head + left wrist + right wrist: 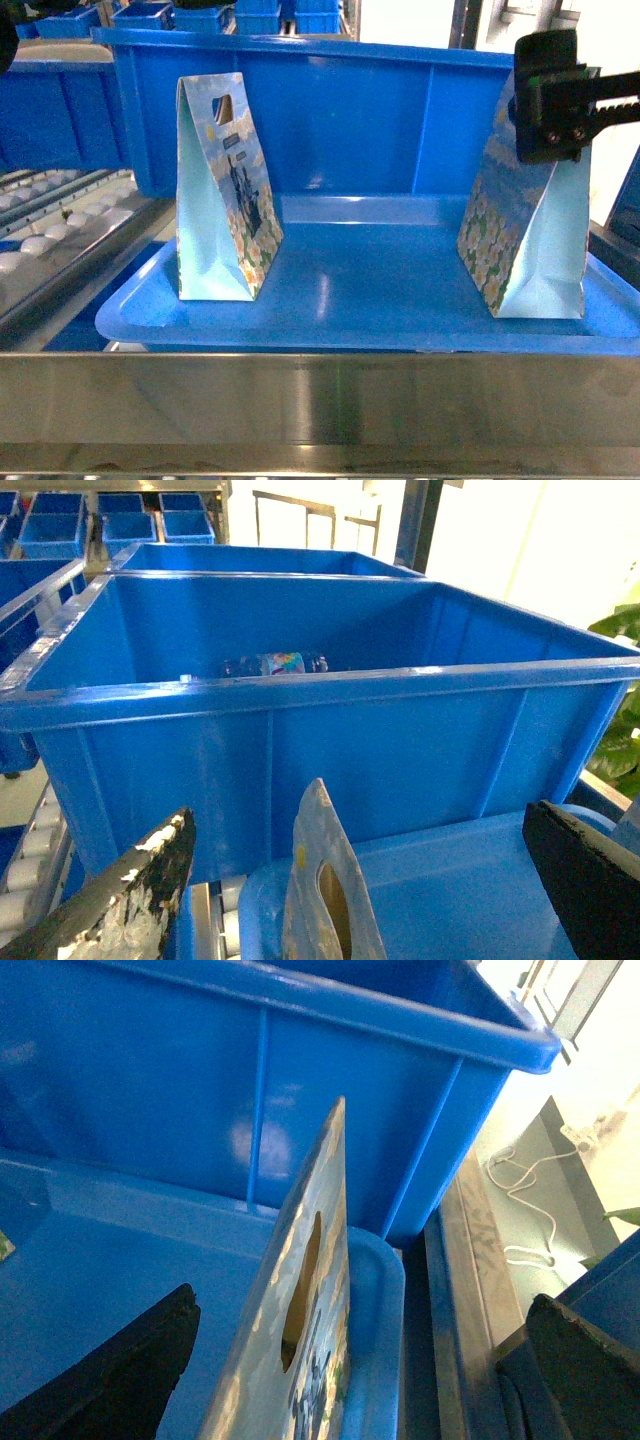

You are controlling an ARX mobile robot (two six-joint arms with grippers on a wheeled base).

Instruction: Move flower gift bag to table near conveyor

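Note:
Two flower-printed gift bags stand upright on a shiny blue tray [330,300]. The left bag [225,190] is at the tray's left. The right bag [525,235] has white blossoms on its side. My right gripper [550,100] sits at the top of the right bag. In the right wrist view that bag's handle edge [310,1290] stands between the wide-apart fingers of the right gripper [362,1300], touching neither. My left gripper [360,890] is open too, with a bag top [330,900] showing between its fingers. The conveyor [45,230] slopes at the left. The table is out of view.
A deep blue bin [330,110] stands right behind the tray; a small bottle [275,664] lies inside it. A steel rail [320,400] runs across the front. More blue bins [150,15] are stacked far back. A metal frame channel [480,1260] borders the tray's right side.

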